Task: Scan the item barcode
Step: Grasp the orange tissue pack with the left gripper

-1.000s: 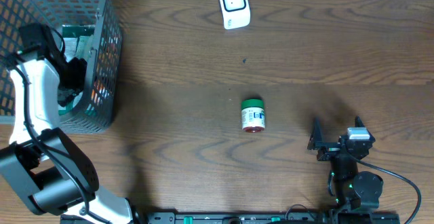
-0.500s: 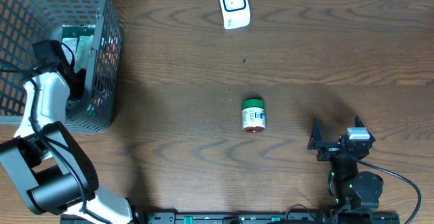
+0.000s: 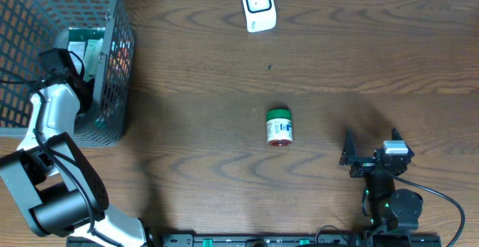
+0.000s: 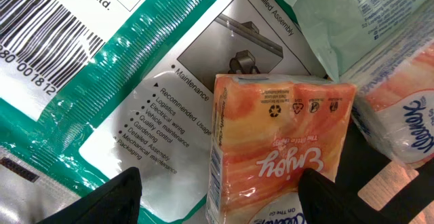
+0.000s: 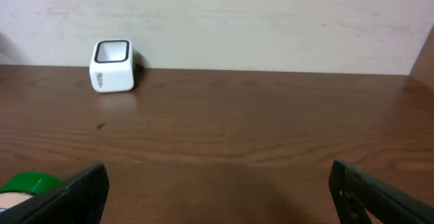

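Inside the wire basket (image 3: 123,60), at the left end of the worktop (image 3: 299,67): left tool (image 4: 220,200), pointed down among the packets. Left arm (image 3: 49,120) raised from beside the basket's near corner and bent over its rim, wrist tipped down inside. Fingers (image 4: 119,197) spread, not clenched, one on each side of an orange tissue pack (image 4: 278,142). Clear gap at one finger; other finger close against the pack's edge, contact impossible to tell. Nothing gripped.

Under the orange tissue pack, also in the basket: a green-and-silver pouch (image 4: 102,68), printed side up, barcode showing. Beside these, a pale green packet (image 4: 352,20) and a white pack with blue lettering (image 4: 400,129).

Far right of the basket, toward the worktop's near edge: right arm (image 3: 393,202) folded low, right tool (image 3: 372,144) held level and aimed at the back wall, fingers released to full spread, empty.

Right of the basket, about mid-worktop: a small jar (image 3: 279,126) with a green lid, lying on its side, well apart from both tools.

Right of the basket and farther back, by the wall: a white scanner (image 3: 258,6), standing alone.

Counted: two arms, two tools, one basket, one scanner, one jar, four packets visible in the basket from the left wrist view.
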You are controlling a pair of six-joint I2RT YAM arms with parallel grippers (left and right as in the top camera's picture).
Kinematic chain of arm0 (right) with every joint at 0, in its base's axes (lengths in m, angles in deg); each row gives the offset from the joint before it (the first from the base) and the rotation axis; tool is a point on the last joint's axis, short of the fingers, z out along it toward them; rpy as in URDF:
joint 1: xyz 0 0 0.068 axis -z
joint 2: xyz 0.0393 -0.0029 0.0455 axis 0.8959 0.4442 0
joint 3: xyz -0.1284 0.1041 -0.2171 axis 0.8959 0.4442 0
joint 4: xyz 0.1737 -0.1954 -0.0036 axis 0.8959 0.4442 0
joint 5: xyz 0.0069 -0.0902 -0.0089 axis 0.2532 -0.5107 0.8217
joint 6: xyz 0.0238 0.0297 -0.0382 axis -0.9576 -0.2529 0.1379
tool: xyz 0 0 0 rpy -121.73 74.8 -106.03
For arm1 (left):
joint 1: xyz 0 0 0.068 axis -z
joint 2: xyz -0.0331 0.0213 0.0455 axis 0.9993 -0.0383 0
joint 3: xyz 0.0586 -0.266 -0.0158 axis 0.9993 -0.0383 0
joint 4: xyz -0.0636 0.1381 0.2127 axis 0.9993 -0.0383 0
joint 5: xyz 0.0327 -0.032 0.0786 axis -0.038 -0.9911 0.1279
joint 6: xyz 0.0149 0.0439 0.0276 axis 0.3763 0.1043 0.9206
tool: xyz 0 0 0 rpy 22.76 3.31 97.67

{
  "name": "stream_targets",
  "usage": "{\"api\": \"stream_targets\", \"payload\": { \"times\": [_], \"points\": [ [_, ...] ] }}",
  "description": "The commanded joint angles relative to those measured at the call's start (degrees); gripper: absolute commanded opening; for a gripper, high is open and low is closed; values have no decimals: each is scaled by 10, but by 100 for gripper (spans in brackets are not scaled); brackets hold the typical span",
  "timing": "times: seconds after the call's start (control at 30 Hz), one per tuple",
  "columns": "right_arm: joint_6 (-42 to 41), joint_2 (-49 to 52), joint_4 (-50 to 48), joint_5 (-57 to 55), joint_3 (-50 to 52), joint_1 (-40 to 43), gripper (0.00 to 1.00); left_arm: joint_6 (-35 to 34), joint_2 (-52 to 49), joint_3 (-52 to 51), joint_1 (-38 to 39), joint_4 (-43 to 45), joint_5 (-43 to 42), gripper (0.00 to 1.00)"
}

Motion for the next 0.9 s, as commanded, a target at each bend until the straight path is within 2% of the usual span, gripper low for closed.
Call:
{"api": "stream_targets", "payload": {
  "times": [0.0,0.7,0.87],
  "points": [
    [-4,-3,2,-3,1,-8,99,0,-9,-8,1,1,1,75],
    [-4,-3,3,-3,0,-8,99,0,-9,-27,1,5,0,75],
    [-4,-3,3,-3,1,-8,99,0,-9,-59,1,44,1,74]
  ]
}}
